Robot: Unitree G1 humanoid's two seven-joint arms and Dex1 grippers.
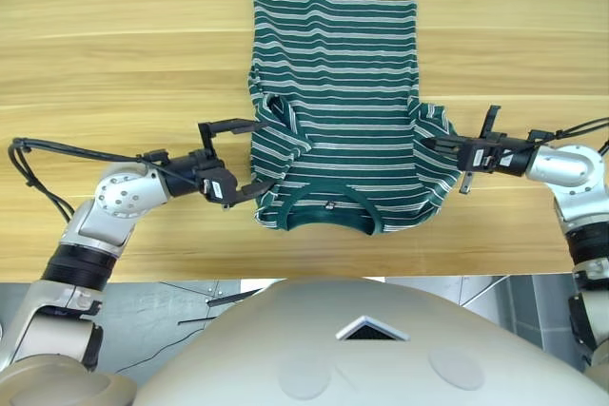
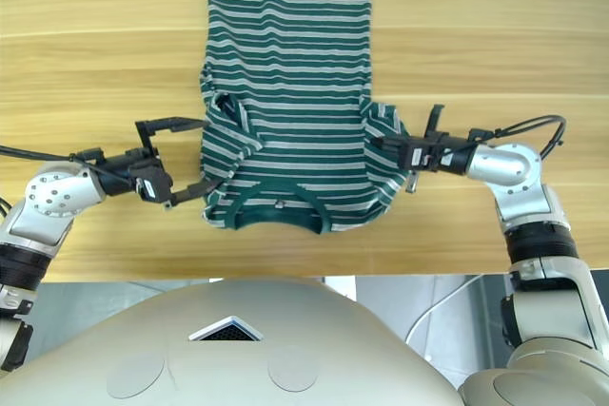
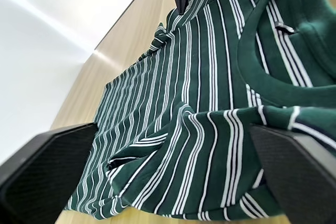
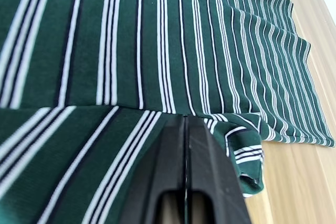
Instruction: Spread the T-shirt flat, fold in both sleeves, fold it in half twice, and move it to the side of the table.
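Green white-striped T-shirt (image 1: pixel 333 73) lay on wooden table (image 1: pixel 114 64), roughly mid-table, collar (image 1: pixel 328 199) toward the robot, hem away from it. Body mostly flat. Left sleeve (image 1: pixel 276 125) was rumpled and turned in over the T-shirt's left edge. Right sleeve (image 1: pixel 436 121) was bunched at the T-shirt's right edge, beside the collar end. Left gripper (image 1: pixel 269 152) sat at the T-shirt's left side, fingers (image 3: pixel 47 169) spread wide, one either side of the left sleeve and shoulder, not gripping. Right gripper (image 1: pixel 428 144) was at the T-shirt's right side, fingers pressed together, over the right sleeve fabric, not gripping.
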